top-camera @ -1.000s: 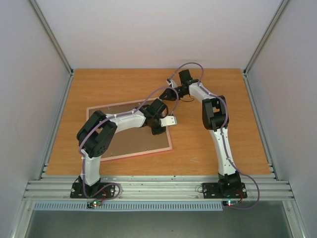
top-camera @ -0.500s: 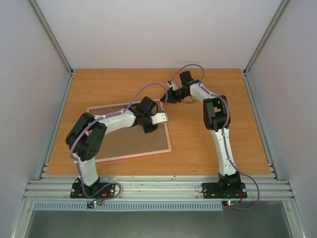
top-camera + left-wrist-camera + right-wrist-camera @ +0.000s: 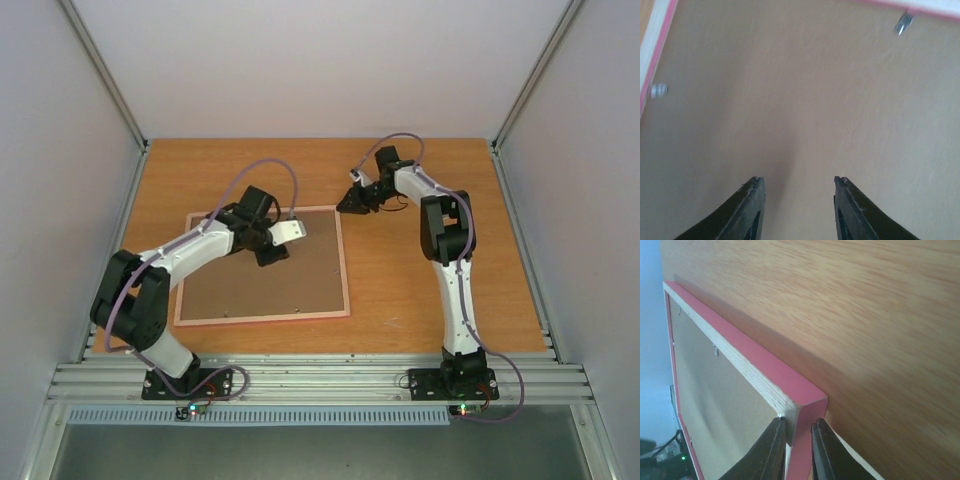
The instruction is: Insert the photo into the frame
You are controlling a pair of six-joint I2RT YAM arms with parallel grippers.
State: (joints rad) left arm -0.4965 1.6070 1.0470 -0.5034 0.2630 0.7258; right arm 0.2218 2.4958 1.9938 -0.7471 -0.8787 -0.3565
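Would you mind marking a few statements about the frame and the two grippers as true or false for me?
1. The right gripper pinches a corner of the frame. True.
2. The left gripper holds the photo. False: it is open above the backing board with nothing between its fingers, and no photo shows in any view.
3. The frame lies with its brown backing board facing up. True.
4. The frame stands upright against the back wall. False: it lies flat on the table.
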